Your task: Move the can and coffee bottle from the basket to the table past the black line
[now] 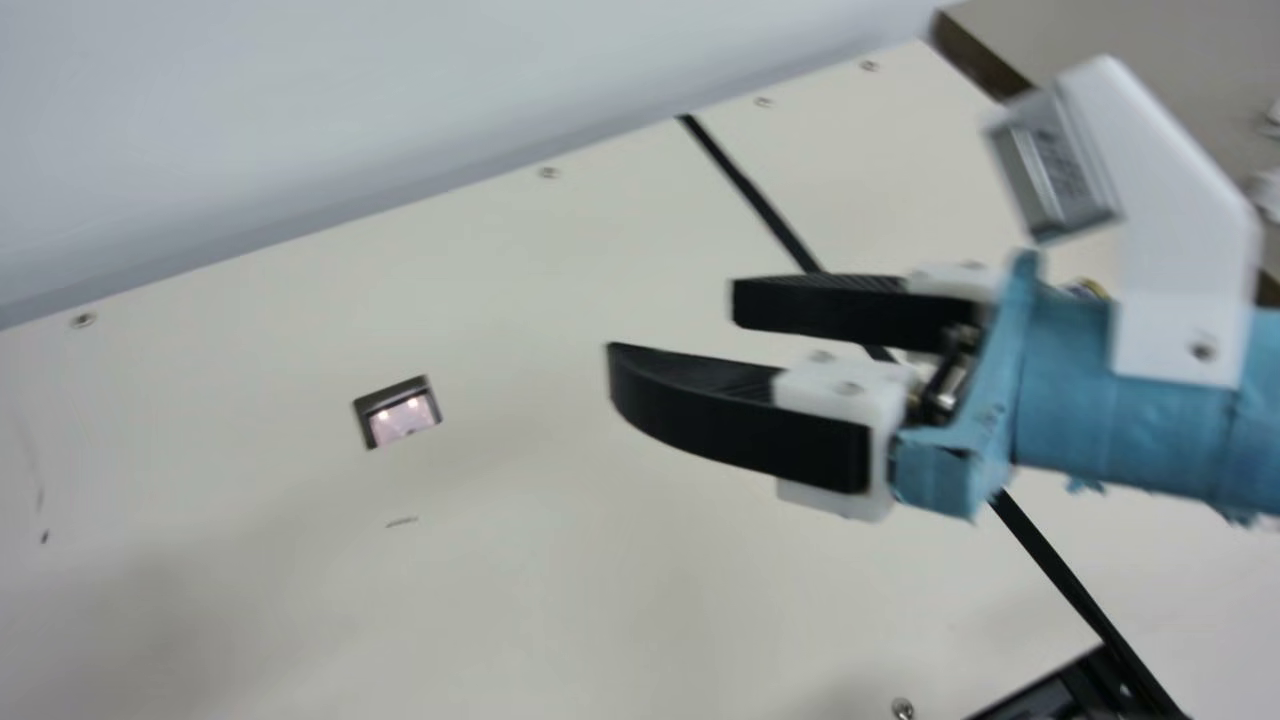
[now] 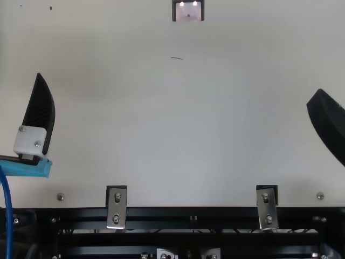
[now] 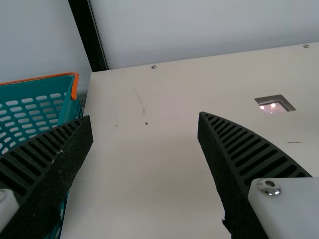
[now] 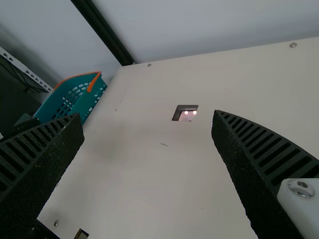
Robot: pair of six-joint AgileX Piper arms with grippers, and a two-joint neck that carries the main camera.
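Right of the metal-edged square recess (image 1: 397, 415), past the long black line (image 1: 745, 185), sits a gold-rimmed round thing (image 1: 1086, 288) (can or bottle, I cannot tell; the right arm hides most of it). The teal perforated basket with orange rim (image 3: 71, 107) is left of the recess, beside the cream counter (image 1: 500, 560). Left of the recess, the left gripper (image 2: 39, 116) has its jaws released, wide apart; right of it, the right gripper's (image 1: 672, 325) are released too.

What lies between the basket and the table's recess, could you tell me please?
Table, bare but for small dark marks, as the right wrist view shows.
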